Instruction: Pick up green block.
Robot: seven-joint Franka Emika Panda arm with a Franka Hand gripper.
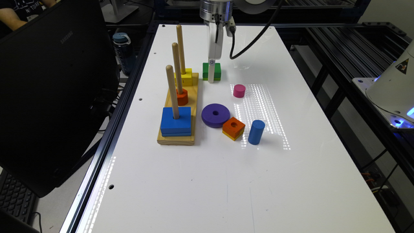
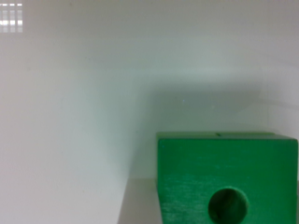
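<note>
Clearly, the pincer [image 1: 211, 77] was down at the green block [image 1: 212, 71], which stood on the white bench [image 1: 226, 181] just beside the far end of the wooden peg board [image 1: 179, 137], on the exterior view's right of it. In the exterior view the white part of the pincer hung in front of the block and reached almost to the bench. The wrist view showed the block's top with its round hole very close to the camera, but only a little of the pincer's fingers, one on each side of the block, so I could not tell if it was released or clenched. My judgement was that the step in hand was the grasp itself, with the lifting not yet done. To do it well, the pincer should sit centred over the block, one side on each flat face, low enough to catch the body and not only the upper edge. It should close square to the faces, so that the block does not turn, and then rise straight up, keeping away from the pegs [image 1: 177, 68] and the yellow block [image 1: 185, 77] nearby.
</note>
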